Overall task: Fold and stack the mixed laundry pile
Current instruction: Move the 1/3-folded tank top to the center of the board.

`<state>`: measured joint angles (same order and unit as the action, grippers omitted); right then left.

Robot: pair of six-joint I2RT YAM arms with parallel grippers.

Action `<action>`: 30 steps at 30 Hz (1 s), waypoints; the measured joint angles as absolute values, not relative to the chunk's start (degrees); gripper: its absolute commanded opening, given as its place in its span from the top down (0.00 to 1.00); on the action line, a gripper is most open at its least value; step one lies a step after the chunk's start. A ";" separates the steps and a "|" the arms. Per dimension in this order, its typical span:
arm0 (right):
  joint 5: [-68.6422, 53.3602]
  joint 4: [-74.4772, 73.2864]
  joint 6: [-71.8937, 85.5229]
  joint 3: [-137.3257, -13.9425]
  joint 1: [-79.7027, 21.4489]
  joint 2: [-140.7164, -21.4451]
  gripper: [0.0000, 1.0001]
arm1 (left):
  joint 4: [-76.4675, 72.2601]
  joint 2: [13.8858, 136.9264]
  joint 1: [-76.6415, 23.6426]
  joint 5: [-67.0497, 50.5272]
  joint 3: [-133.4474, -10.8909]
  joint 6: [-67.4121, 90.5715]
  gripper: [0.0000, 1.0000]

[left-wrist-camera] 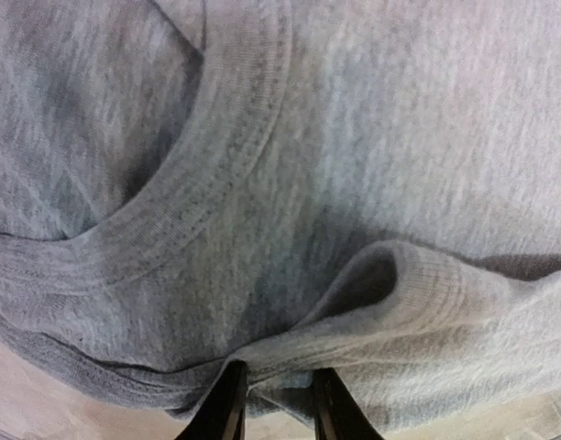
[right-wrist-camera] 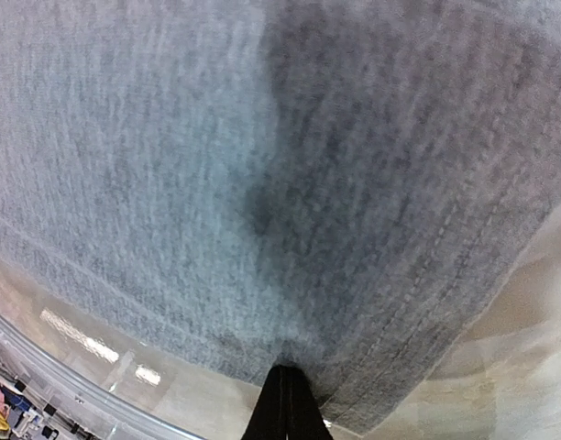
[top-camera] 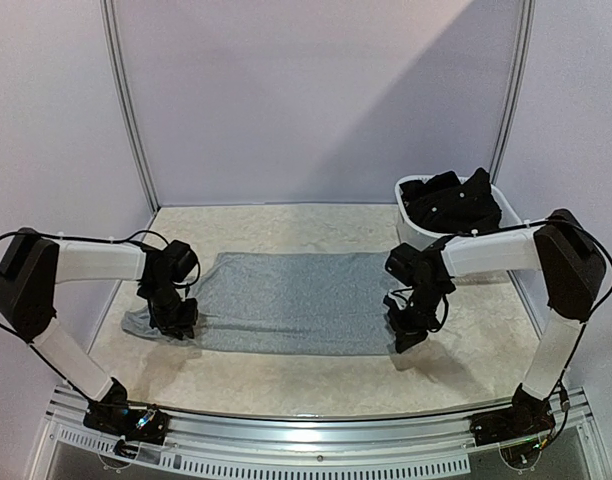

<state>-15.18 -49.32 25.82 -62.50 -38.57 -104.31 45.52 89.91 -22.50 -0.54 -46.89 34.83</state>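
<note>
Top external view: both arms stood in mirrored poses. Each upper link rose outward from its base at the near edge, bent at a high elbow, and the forearm ran level toward the centre.
Left arm: the wrist was turned down, and the left claw [top-camera: 174, 318] pointed onto the left end of the cloth.
Right arm: the wrist was turned down, and the right claw [top-camera: 406, 335] sat at the cloth's near right corner.
Grey top [top-camera: 286, 315]: lay spread flat across the middle of the worktop [top-camera: 286, 385], long side running left to right between the two claws. Its left end was bunched under the left claw.
Left wrist view: the left claw [left-wrist-camera: 279, 385] was clamped on a raised fold of the grey top [left-wrist-camera: 400, 137]. One finger [left-wrist-camera: 227, 408] showed on either side of the gathered edge. A ribbed band [left-wrist-camera: 216, 174] curved across the cloth just beyond.
Right wrist view: the fingers of the right claw [right-wrist-camera: 282, 376] were pressed fully together at the stitched hem of the grey top [right-wrist-camera: 170, 183]. I could not tell whether any cloth was pinched between them.
Black garment [top-camera: 451, 200]: heaped inside the white laundry basket [top-camera: 414, 232] at the far right of the worktop, behind the right forearm.
</note>
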 measured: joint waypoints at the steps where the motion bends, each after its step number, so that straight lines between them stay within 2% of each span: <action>1: -15.38 -49.25 26.17 -61.67 -38.57 -103.72 1.00 | 45.65 89.47 -23.05 -0.36 -46.48 35.57 0.73; 5: -15.59 -49.76 27.49 -59.81 -38.57 -102.19 0.99 | 47.29 87.88 -26.04 0.32 -45.10 39.46 0.73; 9: -15.18 -52.77 28.47 -58.81 -38.57 -101.06 0.94 | 51.24 83.90 -29.32 0.47 -42.24 44.23 0.72; 12: -15.16 -56.75 29.12 -58.54 -38.57 -98.91 0.87 | 56.97 80.07 -30.50 1.39 -41.98 46.78 0.66; 14: -15.03 -60.14 29.30 -59.44 -38.57 -96.53 0.84 | 60.31 77.30 -30.61 2.37 -43.57 47.51 0.57; 16: -14.41 -64.01 29.15 -63.05 -38.57 -94.52 0.81 | 62.78 75.18 -30.68 3.57 -47.07 47.33 0.51; 18: -13.15 -67.33 28.42 -69.52 -38.57 -94.17 0.78 | 64.93 74.59 -30.72 5.19 -52.73 46.76 0.49; 23: -10.55 -70.48 25.76 -84.68 -37.85 -95.98 0.73 | 65.30 78.19 -29.39 7.09 -64.88 42.74 0.47; 30: -8.38 -72.69 22.98 -96.20 -34.74 -104.42 0.70 | 62.00 94.35 -20.82 3.60 -78.43 33.78 0.47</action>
